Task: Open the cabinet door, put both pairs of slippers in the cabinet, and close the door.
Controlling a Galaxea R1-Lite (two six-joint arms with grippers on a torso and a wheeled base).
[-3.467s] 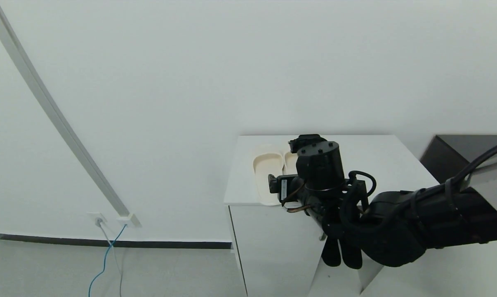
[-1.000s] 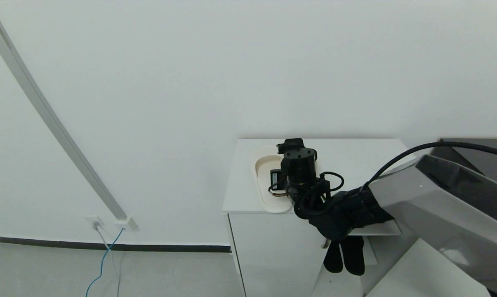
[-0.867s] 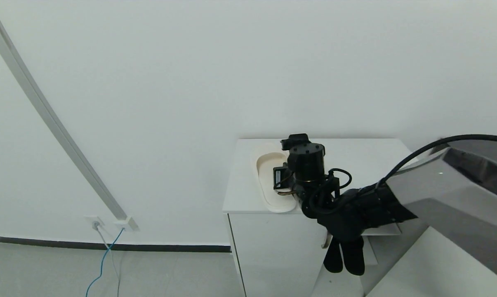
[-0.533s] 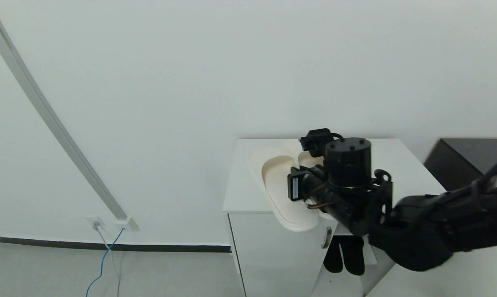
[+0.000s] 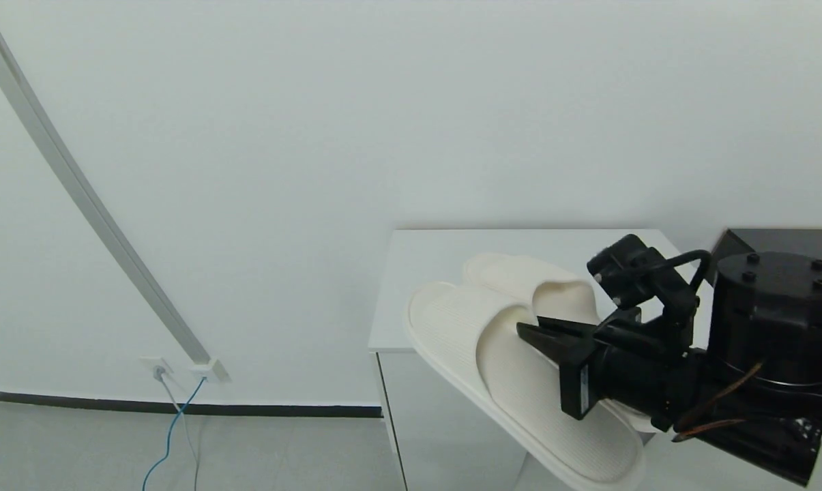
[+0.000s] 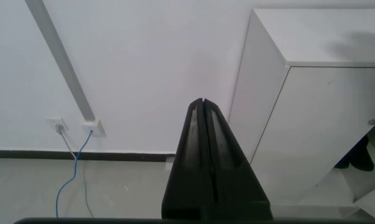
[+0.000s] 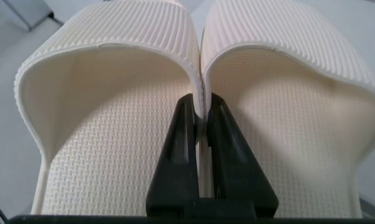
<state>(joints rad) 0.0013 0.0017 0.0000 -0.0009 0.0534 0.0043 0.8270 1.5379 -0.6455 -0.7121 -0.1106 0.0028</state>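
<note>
The white slippers (image 5: 520, 368) are held as a pair in the air at the lower centre-right of the head view, side by side, toes toward the upper left and heels sloping down to the lower right. In the right wrist view the two ribbed uppers (image 7: 106, 143) are seen pressed edge to edge. The right gripper (image 5: 530, 334) is clamped on the slippers: its fingers (image 7: 181, 137) are nearly together, and the adjoining inner edges of both uppers are pinched between them. The slippers are carried in front of the white cabinet (image 5: 438, 300), whose top is seen behind and above them at the centre of the frame; the pair overlaps the cabinet's front edge.

The left gripper (image 6: 203, 106) is seen with its fingers pressed flat against each other and nothing between them; it hangs in front of the wall beside the cabinet (image 6: 311, 112). A dark shape (image 6: 360, 154) is seen low at the cabinet's front at the right edge of that view, too small to be made out.

A grey conduit (image 5: 76, 184) is run slantwise down the wall at the left, and wall sockets (image 5: 158, 358) with a blue cable (image 5: 172, 436) are found at the lower left.
</note>
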